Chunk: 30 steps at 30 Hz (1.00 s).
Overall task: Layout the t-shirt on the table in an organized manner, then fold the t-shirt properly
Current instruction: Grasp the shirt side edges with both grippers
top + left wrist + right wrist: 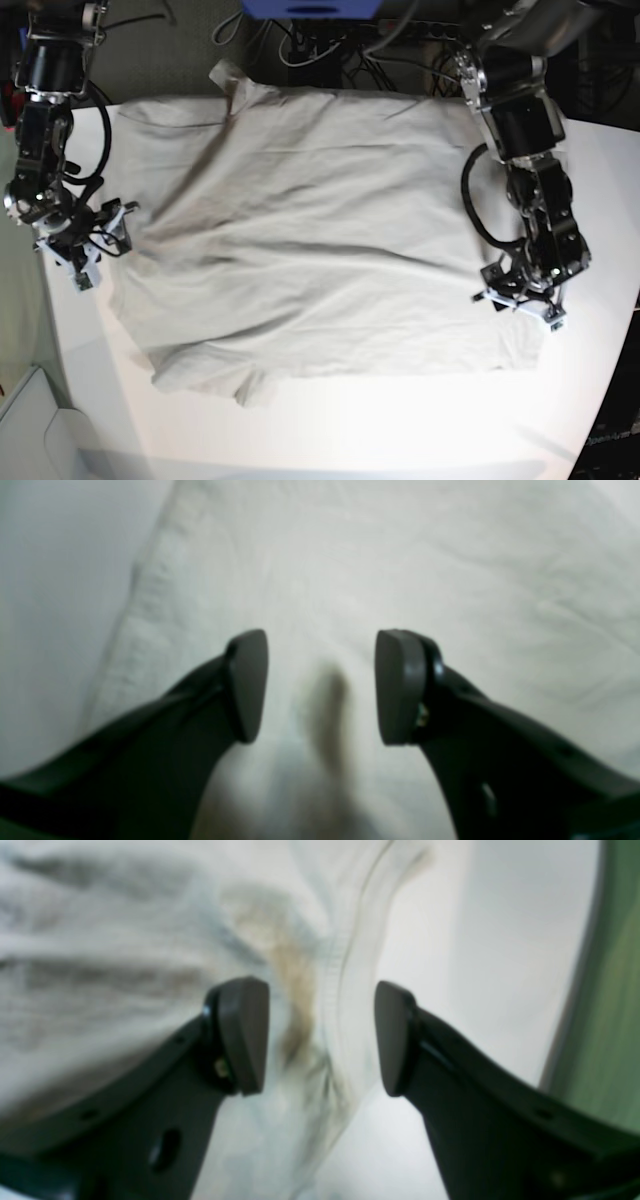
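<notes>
The pale t-shirt (300, 230) lies spread and wrinkled across the white table (330, 420), with a sleeve at the front left and its collar toward the back left. My left gripper (515, 303) hangs over the shirt's right edge. In the left wrist view this left gripper (321, 685) is open just above the t-shirt (400, 555), with nothing pinched. My right gripper (90, 260) sits at the shirt's left edge. In the right wrist view the right gripper (320, 1035) is open, and the hem of the t-shirt (150, 940) runs between the spread fingers.
Cables (330, 40) and a blue object (310, 8) lie behind the table's back edge. Green floor (610, 1015) shows past the table's edge beside my right gripper. A pale box (30, 425) stands off the front-left corner.
</notes>
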Tool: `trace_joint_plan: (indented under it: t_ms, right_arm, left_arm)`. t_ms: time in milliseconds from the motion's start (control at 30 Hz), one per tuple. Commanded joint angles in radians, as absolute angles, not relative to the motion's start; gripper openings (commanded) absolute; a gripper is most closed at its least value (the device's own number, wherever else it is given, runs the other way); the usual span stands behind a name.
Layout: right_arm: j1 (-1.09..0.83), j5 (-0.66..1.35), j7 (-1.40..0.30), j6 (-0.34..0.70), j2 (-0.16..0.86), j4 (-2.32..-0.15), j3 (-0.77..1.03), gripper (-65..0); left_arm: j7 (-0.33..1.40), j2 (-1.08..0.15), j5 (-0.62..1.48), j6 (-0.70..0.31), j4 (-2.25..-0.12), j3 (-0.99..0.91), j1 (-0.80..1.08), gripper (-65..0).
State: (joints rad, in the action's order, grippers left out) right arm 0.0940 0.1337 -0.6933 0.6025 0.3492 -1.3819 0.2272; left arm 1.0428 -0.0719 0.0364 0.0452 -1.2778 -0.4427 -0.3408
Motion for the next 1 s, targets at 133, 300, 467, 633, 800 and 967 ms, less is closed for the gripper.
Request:
trace_joint_plan:
  t_ms: [133, 300, 467, 633, 800, 967]
  right_arm:
    - [0.117, 0.140, -0.670, 0.601, 0.357, -1.428, 0.148, -31.0]
    - [0.117, 0.140, -0.659, 0.601, 0.346, -1.419, 0.113, -31.1]
    - [0.176, 0.139, -0.657, 0.601, 0.338, -1.359, 0.104, -31.1]
    - [0.288, 0.139, -0.653, 0.601, 0.344, -1.167, 0.104, -31.1]
    - [0.361, 0.139, -0.549, 0.601, 0.357, -1.001, 0.099, -31.0]
    - [0.458, 0.139, -0.437, 0.601, 0.361, -0.782, 0.097, -30.8]
  left_arm:
    - [1.024, -0.082, 0.035, 0.047, -1.294, -0.441, -0.326, -31.3]
    - [0.941, -0.087, 0.035, 0.047, -1.193, -0.441, -0.312, -31.3]
    - [0.829, -0.088, 0.035, 0.047, -1.053, -0.437, -0.317, -31.3]
    - [0.753, -0.091, 0.033, 0.047, -0.929, -0.435, -0.367, -31.3]
    - [0.694, -0.091, 0.033, 0.047, -0.843, -0.437, -0.418, -31.3]
    - [0.670, -0.091, 0.033, 0.047, -0.791, -0.437, -0.472, -31.3]
